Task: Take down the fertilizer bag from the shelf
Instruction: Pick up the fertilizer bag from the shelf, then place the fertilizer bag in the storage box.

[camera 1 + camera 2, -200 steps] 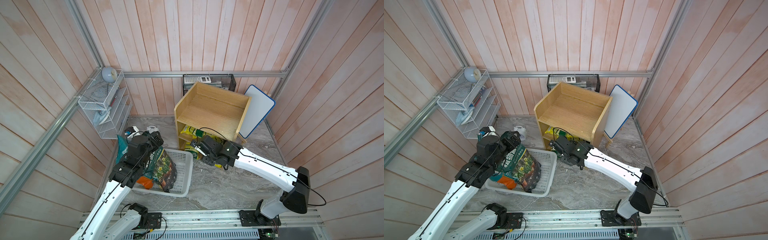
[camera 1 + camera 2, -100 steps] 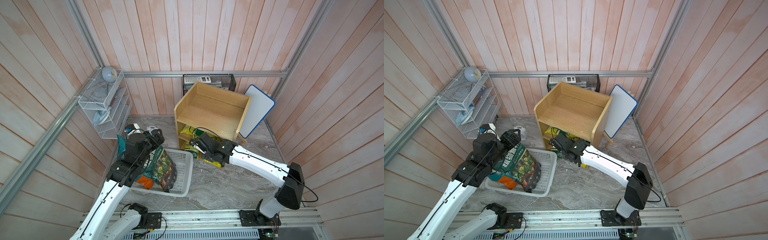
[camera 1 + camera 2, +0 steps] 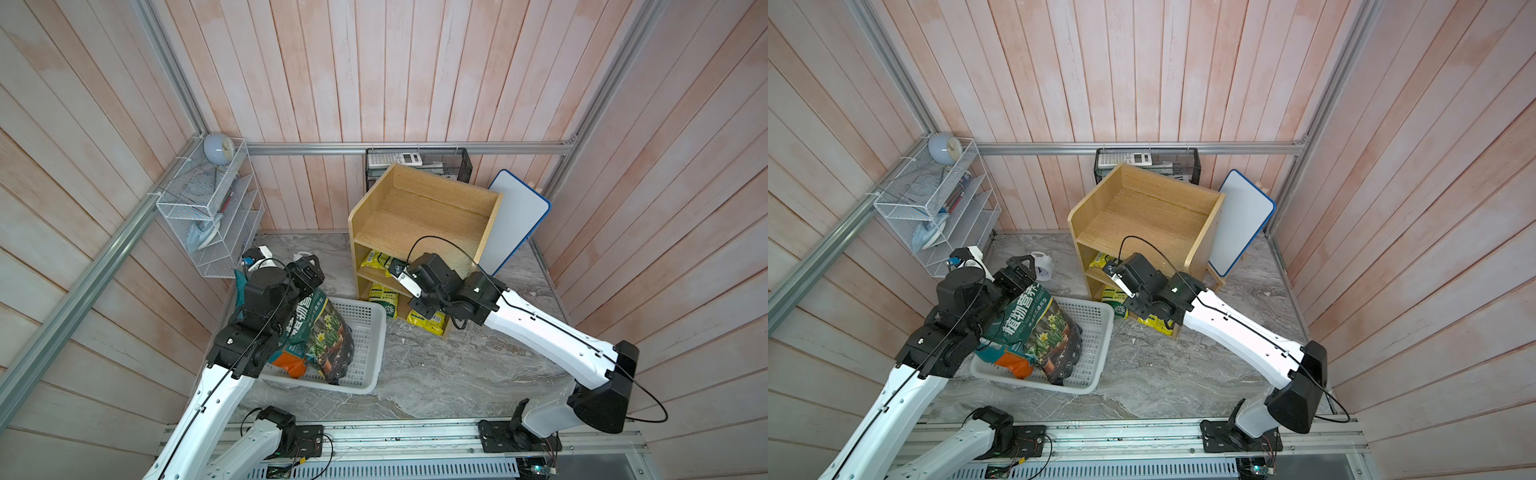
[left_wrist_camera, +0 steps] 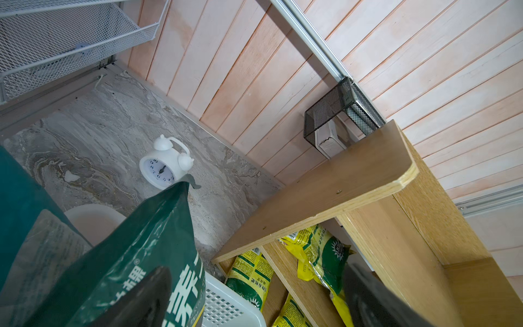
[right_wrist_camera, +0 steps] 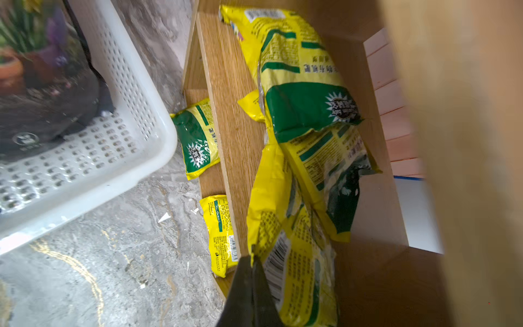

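Note:
The light oak shelf [image 3: 419, 216] [image 3: 1142, 208] stands at the back wall. Several yellow-and-green fertilizer bags lie on its lower tiers. In the right wrist view, overlapping bags fill the middle tier [image 5: 300, 107], and two more lie on the bottom tier [image 5: 198, 141]. My right gripper [image 5: 252, 256] [image 3: 395, 265] reaches into the middle tier. It is shut on the edge of the nearest fertilizer bag [image 5: 300, 271]. My left gripper [image 4: 254, 297] [image 3: 305, 270] hangs open above a big green soil bag [image 3: 320, 328], holding nothing.
A white perforated basket [image 3: 368, 332] sits on the marble floor left of the shelf, with the soil bag in it. A white alarm clock [image 4: 165, 165] stands behind it. There is a white wire rack [image 3: 212, 216] on the left wall, a black mesh basket [image 3: 419, 160] and a whiteboard [image 3: 515, 224].
My right gripper has risen a little at the shelf's middle tier and closed on a yellow bag's edge. The left arm has risen slightly, its gripper staying open.

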Motion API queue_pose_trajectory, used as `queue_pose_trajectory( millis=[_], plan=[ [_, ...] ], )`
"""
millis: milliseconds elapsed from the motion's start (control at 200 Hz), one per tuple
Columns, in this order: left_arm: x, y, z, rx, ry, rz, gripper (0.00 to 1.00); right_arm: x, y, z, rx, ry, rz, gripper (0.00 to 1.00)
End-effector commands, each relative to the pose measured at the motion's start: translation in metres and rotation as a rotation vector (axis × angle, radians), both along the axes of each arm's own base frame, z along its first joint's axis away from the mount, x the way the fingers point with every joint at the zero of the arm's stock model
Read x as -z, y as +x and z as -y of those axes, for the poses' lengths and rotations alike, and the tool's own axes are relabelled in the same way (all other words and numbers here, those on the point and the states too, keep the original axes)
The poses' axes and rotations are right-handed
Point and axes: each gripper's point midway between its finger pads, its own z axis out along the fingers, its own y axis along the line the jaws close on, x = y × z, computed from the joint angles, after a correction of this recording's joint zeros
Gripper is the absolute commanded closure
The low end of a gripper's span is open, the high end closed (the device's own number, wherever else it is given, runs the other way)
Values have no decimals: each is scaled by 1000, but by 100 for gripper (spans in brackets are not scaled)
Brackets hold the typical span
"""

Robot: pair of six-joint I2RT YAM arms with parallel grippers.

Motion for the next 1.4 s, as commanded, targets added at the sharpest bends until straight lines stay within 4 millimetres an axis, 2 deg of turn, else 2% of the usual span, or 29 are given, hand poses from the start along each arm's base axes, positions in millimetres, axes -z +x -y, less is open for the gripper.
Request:
queue_pose_trajectory(
  millis=[0,210,460,820,930,1070,1230,1395],
  plan=[
    [-3,0,-2,-14,-16,14,0,-26,-13,-8,-8,145,-46,100],
    [-5,-1,-7,-31,-7,22,0,-46,-30,-12,-23,270,-100,100],
    [-14,-7,-17,-76,-6,54,0,-78,-55,-46,-133,501,-178,100],
    [-24,-15,-28,-124,-18,90,0,-73,-67,-101,-251,687,-303,100],
    [-23,-17,-30,-128,-17,88,0,-64,-63,-113,-263,686,-314,100],
    [-20,-21,-32,-135,-17,86,0,-35,-52,-125,-252,641,-323,100],
    [-18,-24,-35,-146,-12,85,0,-6,-57,-149,-307,624,-426,100],
    [-17,-26,-37,-152,-6,84,0,17,-53,-159,-323,588,-455,100]
  ],
)
